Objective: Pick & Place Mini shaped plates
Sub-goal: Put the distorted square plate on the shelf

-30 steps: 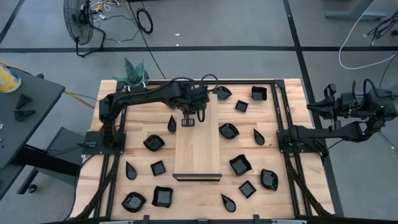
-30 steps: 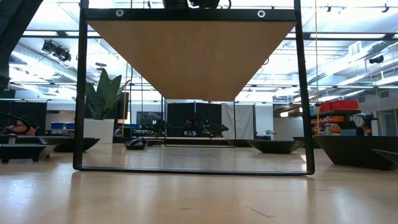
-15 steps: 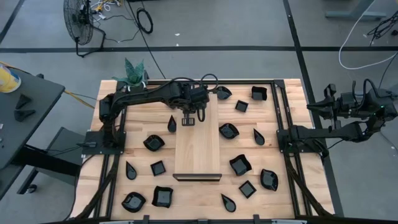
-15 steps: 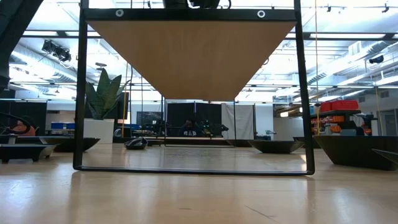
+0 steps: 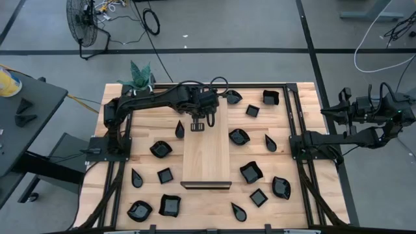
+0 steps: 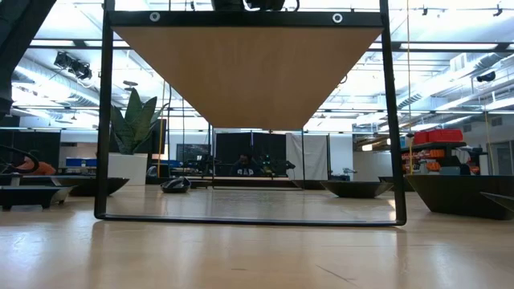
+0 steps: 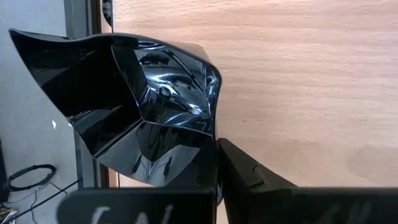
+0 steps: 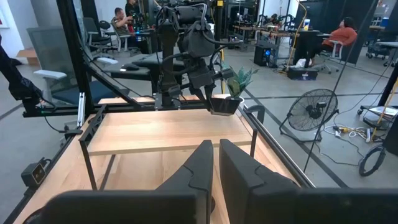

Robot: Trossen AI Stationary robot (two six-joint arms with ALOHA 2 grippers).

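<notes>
Many small glossy black plates lie scattered on the wooden table [image 5: 149, 130], on both sides of a pale raised board [image 5: 207, 156] on a black frame. My left gripper [image 5: 198, 122] reaches out over the board's far end and is shut on one wavy black plate [image 7: 143, 106], which hangs just above the board [image 8: 168, 134]. My right gripper [image 8: 216, 163] waits drawn back at the table's right edge, held level and pointing toward the table's left. Its fingers are shut and hold nothing. My left gripper pinches one wall of the wavy plate at its rim [image 7: 210, 144] between its two fingers. The fingers come steeply from above, slanting toward the table's right. The plate [image 8: 224, 104] hangs below them, roughly level, clear of the board.
Teardrop, square and wavy black plates [image 5: 239, 136] [image 5: 160, 149] [image 5: 251, 172] rest on the table around the board. A potted green plant [image 5: 140, 75] stands at the far left corner. Black frame rails [image 5: 296, 117] run along both sides. People sit in the room beyond.
</notes>
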